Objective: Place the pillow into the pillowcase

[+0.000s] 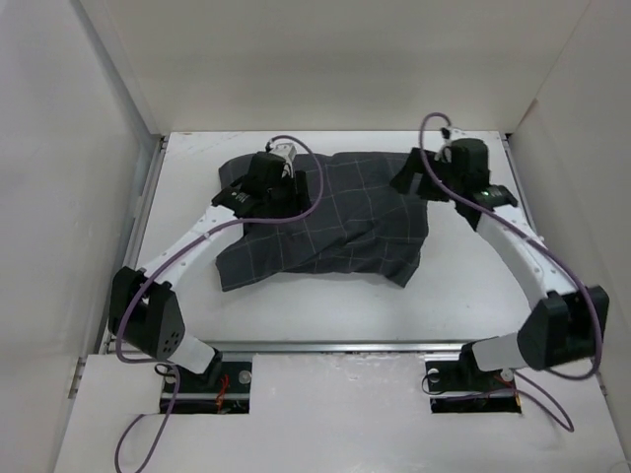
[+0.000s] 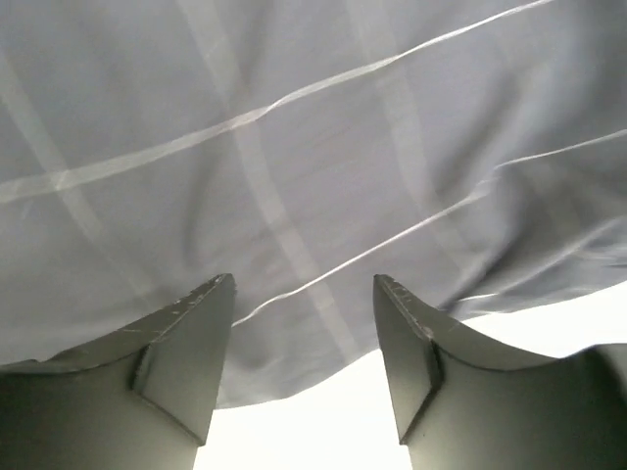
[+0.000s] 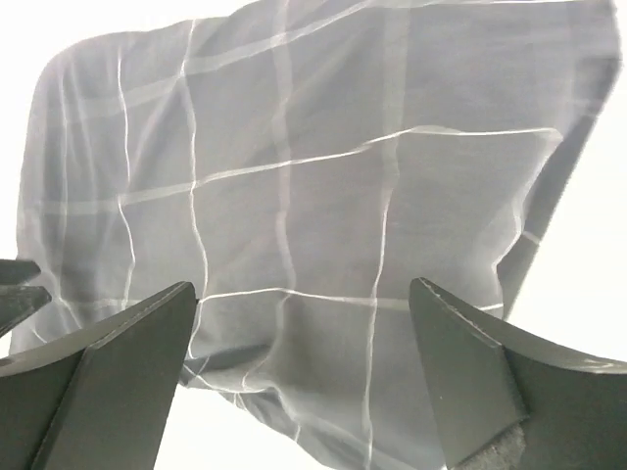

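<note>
Starting on the left: the left gripper (image 2: 304, 284) is moving over the far left part of the pillowcase (image 1: 335, 222). Its jaws are moderately apart with nothing between them. The wrist view is basically all checked fabric, with the cloth edge running just under the fingertips. My guess is it's there to pinch that edge, since lifting a hem is how you'd get the mouth to open.

In the middle, the pillowcase lies spread on the table (image 1: 473, 286), rumpled, with the near left corner flat and the centre looking a bit puffed. I can't spot the pillow anywhere, no cream colour in any view. So it's either already under or inside that fabric or out of sight, and honestly I can't tell which.

On the right, the right gripper (image 3: 304, 286) hangs at the far right corner of the case, jaws spread wide and empty. It sits further back from the cloth than the left one, so its camera takes in most of the case. Looks to me like it's lined up to take the opposite corner, so the two arms can hold the case taut between them.
</note>
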Action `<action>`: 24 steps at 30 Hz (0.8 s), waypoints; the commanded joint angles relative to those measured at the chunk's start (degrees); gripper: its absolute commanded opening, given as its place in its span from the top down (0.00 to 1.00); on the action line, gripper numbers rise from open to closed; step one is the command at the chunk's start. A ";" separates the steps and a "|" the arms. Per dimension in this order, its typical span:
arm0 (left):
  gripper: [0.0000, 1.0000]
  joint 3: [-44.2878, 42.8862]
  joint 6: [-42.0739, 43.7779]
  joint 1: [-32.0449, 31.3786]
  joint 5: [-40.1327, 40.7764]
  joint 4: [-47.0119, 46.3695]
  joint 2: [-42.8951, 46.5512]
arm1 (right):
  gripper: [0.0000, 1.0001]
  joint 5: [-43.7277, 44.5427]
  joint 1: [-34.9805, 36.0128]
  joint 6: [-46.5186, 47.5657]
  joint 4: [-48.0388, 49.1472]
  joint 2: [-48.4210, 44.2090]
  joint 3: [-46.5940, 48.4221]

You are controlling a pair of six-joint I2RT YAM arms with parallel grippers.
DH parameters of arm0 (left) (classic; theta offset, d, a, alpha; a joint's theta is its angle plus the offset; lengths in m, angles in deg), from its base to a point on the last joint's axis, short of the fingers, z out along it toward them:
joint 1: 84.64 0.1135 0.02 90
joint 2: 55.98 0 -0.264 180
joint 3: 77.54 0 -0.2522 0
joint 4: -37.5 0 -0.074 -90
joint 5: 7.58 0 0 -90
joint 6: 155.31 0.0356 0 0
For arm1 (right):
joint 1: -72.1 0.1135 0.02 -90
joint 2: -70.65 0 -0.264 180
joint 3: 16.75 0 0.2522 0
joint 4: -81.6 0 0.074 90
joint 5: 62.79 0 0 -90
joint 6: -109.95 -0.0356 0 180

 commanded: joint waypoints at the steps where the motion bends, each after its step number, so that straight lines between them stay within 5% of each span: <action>1: 0.48 -4.29 2.31 -0.31 -1.59 -0.02 -2.94 | 0.06 -0.79 -5.76 -6.06 0.21 -8.13 -4.72; 6: 0.69 -3.24 2.31 2.58 -7.65 -4.84 -8.84 | 0.19 -1.67 -13.76 -7.92 -4.51 -10.60 -11.93; 12: 0.81 -1.92 1.70 3.64 -8.19 -5.38 -13.94 | 0.25 8.69 -15.80 -7.31 -9.71 -8.85 -14.92; 16: 0.84 -0.86 1.70 4.17 -8.19 -6.52 -14.48 | 0.28 8.70 -15.80 -7.31 -8.94 -6.83 -16.85; 24: 0.85 -0.25 1.70 4.70 -9.24 -7.05 -15.62 | 0.31 -5.26 -11.50 1.30 -0.94 -1.20 -18.09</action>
